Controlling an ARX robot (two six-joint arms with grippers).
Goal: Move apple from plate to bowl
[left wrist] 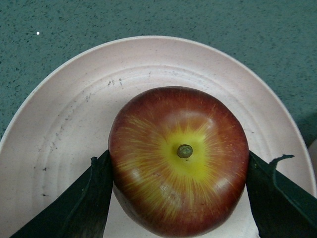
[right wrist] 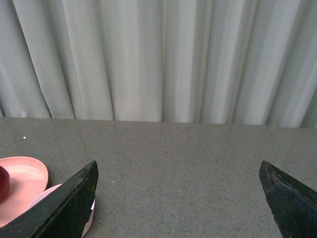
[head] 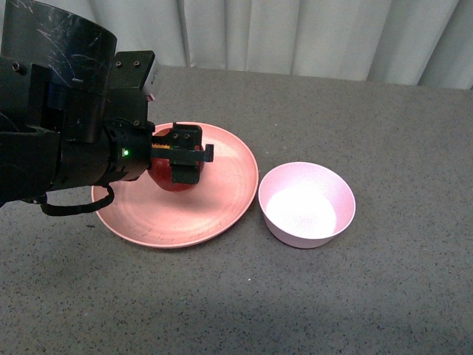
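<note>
The dark red apple sits on the salmon-pink plate at centre left, and my left gripper is closing on it from above. In the left wrist view the apple, with its yellow patch and stem facing the camera, fills the space between the two dark fingers over the plate. The small pale pink bowl stands empty just right of the plate. My right gripper is open above bare table, with the plate, a sliver of apple and the bowl's rim at its side.
The grey speckled table stretches all around the plate and bowl. A pale curtain hangs along the table's far edge. My left arm's black body covers the plate's left part.
</note>
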